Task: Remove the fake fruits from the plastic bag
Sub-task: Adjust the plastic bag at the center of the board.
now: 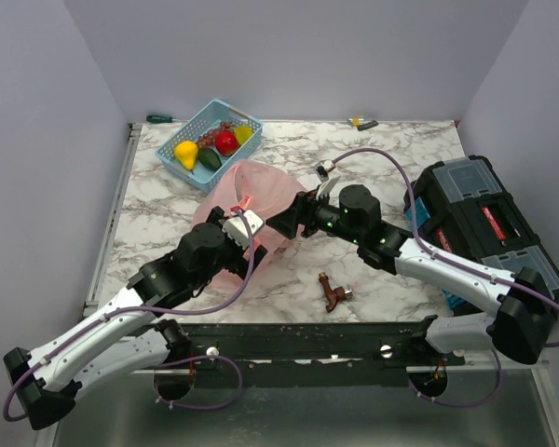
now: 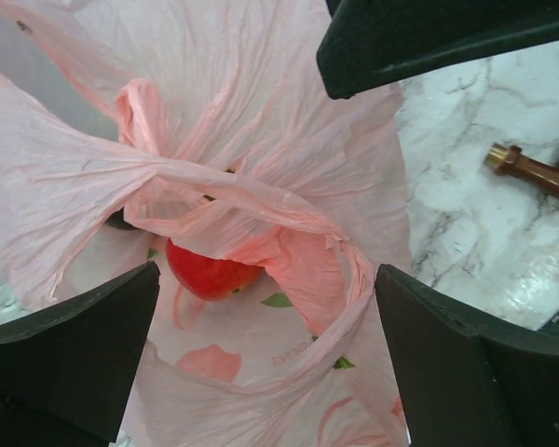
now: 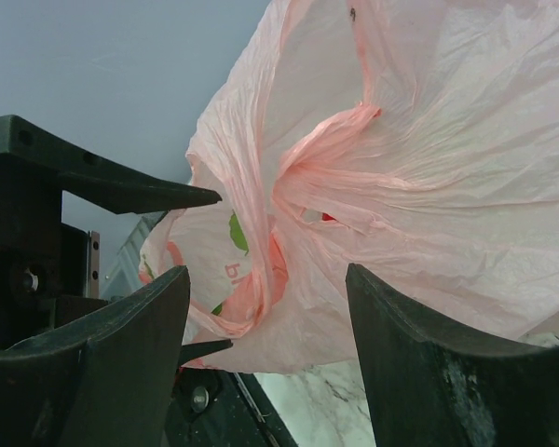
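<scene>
Prob partway: I see some fruits (image 1: pixel 225 142) in the basket (image 1: pixel 179 166), but a red fruit (image 2: pixel 210 273) sits inside the bag (image 1: pixel 247 200). My left gripper (image 2: pixel 265 279) n right gripper (image 3: pixel 265 275) flank the bag, fingers apart, nothing clamped.

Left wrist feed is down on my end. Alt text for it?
A crumpled pink plastic bag fills the view, its opening showing one red fake fruit inside. The left gripper's dark fingers stand open either side of it; a brown metal piece lies on the marble table at right.
</scene>
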